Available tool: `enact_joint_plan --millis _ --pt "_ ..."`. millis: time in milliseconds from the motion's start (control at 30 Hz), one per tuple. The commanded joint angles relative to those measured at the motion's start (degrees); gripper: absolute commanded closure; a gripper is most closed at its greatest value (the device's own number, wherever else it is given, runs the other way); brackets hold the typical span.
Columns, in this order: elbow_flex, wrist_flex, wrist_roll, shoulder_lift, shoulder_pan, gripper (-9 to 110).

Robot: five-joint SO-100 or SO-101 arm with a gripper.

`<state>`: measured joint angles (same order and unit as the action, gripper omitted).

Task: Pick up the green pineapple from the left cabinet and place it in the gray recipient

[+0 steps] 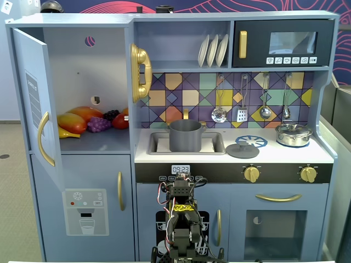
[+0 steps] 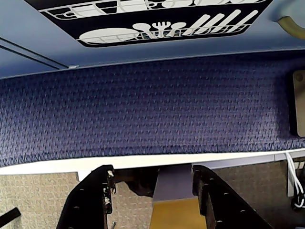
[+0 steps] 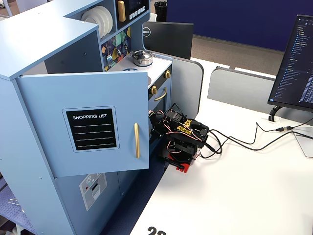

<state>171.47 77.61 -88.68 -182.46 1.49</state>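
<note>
Our gripper (image 2: 152,191) sits folded low in front of the toy kitchen, its two dark fingers (image 2: 90,200) spread apart with nothing between them; the wrist view looks past them at a blue woven mat and the base of the kitchen. In a fixed view the arm (image 1: 181,224) is tucked below the counter (image 1: 236,156), well apart from everything it has to reach.

Up and to the left in that view, the left cabinet (image 1: 82,76) stands with its door swung open, and a heap of toy fruit (image 1: 90,120) lies on its shelf: orange, yellow, red and a purple grape cluster. We cannot pick out a green pineapple among them; it may be hidden behind the others or too small to tell.

We judge such a toy to be light, stiff, hollow plastic, fairly smooth and apt to slip, so we would close across its narrowest firm part, likely the body just under the crown, and not squeeze hard.

The gray pot (image 1: 185,135) stands in the sink, open at the top, ready to receive it.
</note>
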Motion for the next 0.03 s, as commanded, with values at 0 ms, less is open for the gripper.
enact_joint_plan --millis 0 --pt "0.53 10.02 2.11 0.35 0.70 89"
